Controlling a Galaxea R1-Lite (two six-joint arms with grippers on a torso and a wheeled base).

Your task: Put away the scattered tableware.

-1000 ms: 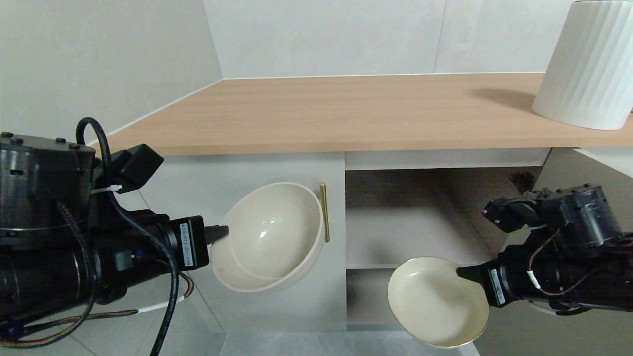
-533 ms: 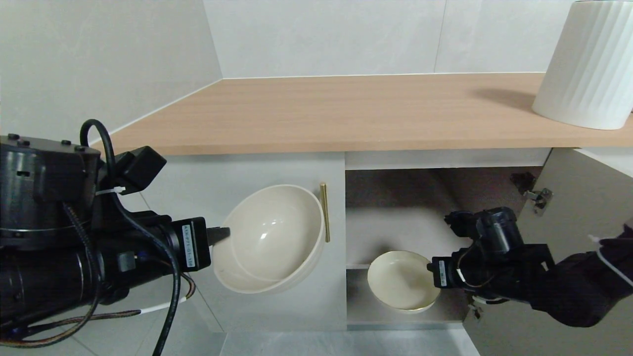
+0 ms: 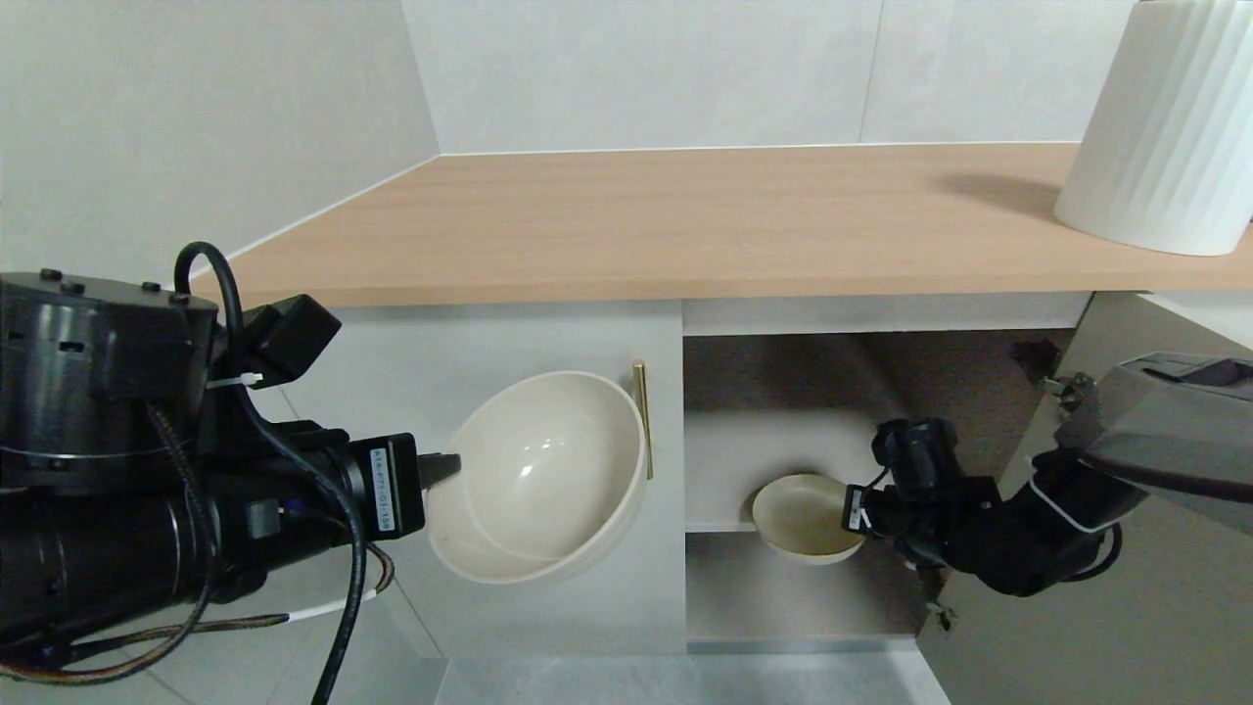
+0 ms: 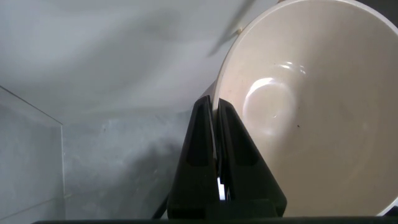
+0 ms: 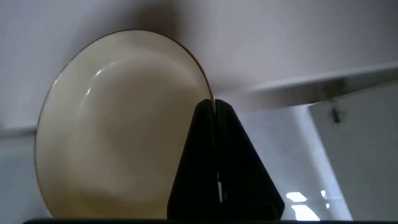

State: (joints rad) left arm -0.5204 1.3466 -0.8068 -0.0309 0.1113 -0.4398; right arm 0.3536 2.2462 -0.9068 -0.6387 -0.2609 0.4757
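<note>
We've got the right gripper pinching the small bowl — bowl's at its 9 o'clock, right by the shelf.

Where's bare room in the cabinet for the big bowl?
The lower shelf is bare across its width. The upper shelf is free only between the closed door and the small bowl; its right side is crowded by the right pincer. The counter is bare left of the white vessel.
</note>
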